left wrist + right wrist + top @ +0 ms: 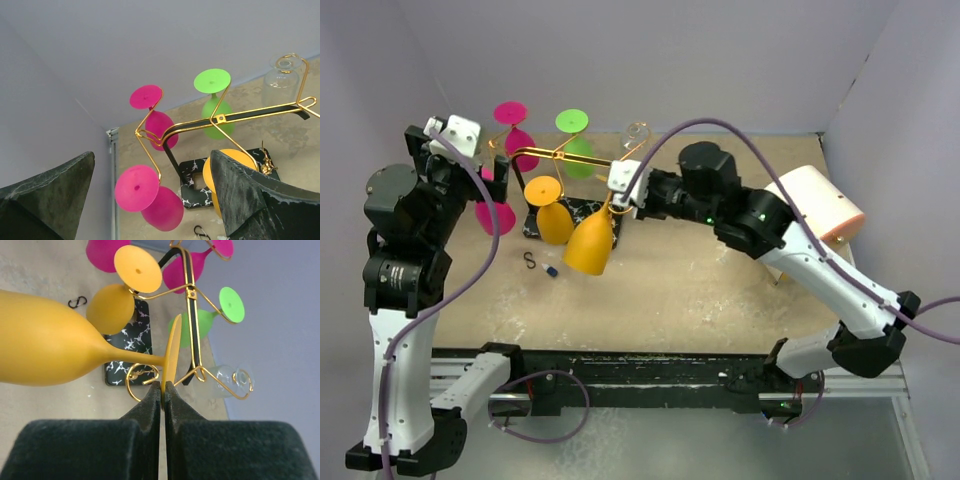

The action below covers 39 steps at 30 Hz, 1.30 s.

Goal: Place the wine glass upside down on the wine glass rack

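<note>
Pinching yellow-orange wine glass (45,345) by its foot in right gripper (163,385), bowl down, beside gold wire rack (192,315), with left gripper (152,165) spread wide.

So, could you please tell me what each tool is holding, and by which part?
The right tool pinches the yellow wine glass by the rim of its foot, edge-on. The left tool is open and holds nothing.

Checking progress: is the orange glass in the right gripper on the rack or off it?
Off it: the right gripper pinches the foot of the orange glass, bowl down, near the free spiral of the rack.
</note>
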Motion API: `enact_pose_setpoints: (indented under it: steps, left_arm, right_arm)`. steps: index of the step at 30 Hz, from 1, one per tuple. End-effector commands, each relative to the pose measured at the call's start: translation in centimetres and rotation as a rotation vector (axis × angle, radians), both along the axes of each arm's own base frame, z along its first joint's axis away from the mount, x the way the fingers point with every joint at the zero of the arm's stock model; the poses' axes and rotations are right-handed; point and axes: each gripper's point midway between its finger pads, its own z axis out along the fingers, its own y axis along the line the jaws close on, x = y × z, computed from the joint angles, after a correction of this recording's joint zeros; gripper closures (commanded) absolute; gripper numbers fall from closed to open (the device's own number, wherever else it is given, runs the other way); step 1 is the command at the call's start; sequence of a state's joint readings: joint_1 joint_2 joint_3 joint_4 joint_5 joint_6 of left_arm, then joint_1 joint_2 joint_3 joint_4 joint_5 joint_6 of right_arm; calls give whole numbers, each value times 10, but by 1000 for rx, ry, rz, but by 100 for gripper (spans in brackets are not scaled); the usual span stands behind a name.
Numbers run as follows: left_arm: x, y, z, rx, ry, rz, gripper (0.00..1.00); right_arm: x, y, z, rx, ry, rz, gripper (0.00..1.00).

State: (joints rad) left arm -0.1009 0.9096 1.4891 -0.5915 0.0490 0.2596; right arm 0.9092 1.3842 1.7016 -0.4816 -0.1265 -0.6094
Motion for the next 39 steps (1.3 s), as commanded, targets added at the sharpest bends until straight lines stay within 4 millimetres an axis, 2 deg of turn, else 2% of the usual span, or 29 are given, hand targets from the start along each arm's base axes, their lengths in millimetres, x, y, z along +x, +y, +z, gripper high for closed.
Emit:
enact_pose_setpoints:
  steps: [1,8,13,23,31,39]
  left_arm:
    - [-12,11,21,-41,-76,45,1]
    - [-29,21,34,-57,-128,80,1]
    - [-28,19,26,-60,-108,68,1]
    - [-35,17,21,-54,-108,51,1]
    - [-32,12,7,-72,-69,23,1]
    - [-29,9,-4,-78,-42,6,1]
  right_arm:
    - [1,12,11,-47,-115,-34,100]
    - [14,33,-10,-158,-194,-144,100]
    - [27,43,-17,-190,-227,-229,100]
    - [49,38,-28,-249,-281,-394,100]
    - [58,36,-28,-254,-293,-461,100]
    - [62,37,-38,-274,-278,-495,100]
